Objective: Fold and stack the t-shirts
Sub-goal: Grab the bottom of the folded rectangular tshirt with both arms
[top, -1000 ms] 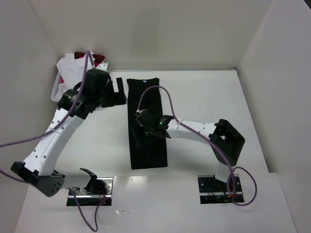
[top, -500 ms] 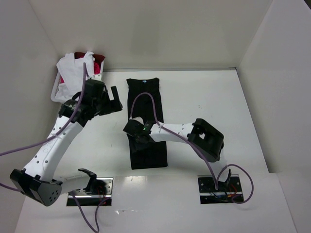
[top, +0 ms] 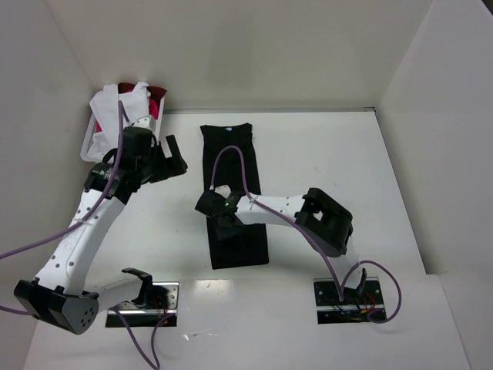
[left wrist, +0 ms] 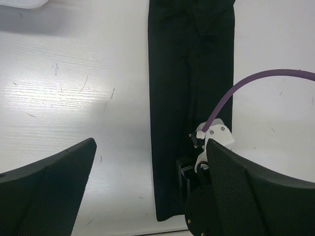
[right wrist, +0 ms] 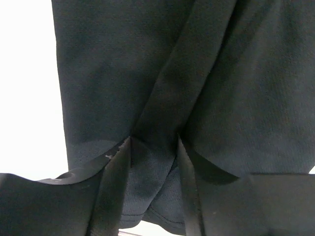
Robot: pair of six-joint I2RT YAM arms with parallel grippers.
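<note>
The black t-shirt (top: 231, 158) lies flat on the table (top: 347, 169), folded into one long narrow strip. Its long axis runs from the near edge toward the far wall, leaning a little so that the near end sits further right than the far end. The neck end points away from the arms, and a small light-blue label (top: 229, 129) shows there.

The right end effector (top: 226, 225) is down on the near half of this strip. In the right wrist view its two fingers (right wrist: 114, 162) press into the black cloth, part open, with a ridge of fabric between them, with creases running up from the fingertips.

The left end effector (top: 176, 154) hangs over bare table to the left of the strip, apart from it, its fingers spread wide with nothing between them. Its wrist view looks down along the strip and takes in the right arm's wrist.

In the far left corner stands a white basket (top: 87, 143). A white t-shirt (top: 108, 108) is heaped in it and hangs over its rim, and a red t-shirt (top: 158, 96) shows behind that.

By count: one black shirt on the table, and white and red cloth in the one basket. How many garments the heap holds I cannot tell. Two arms are in view.
</note>
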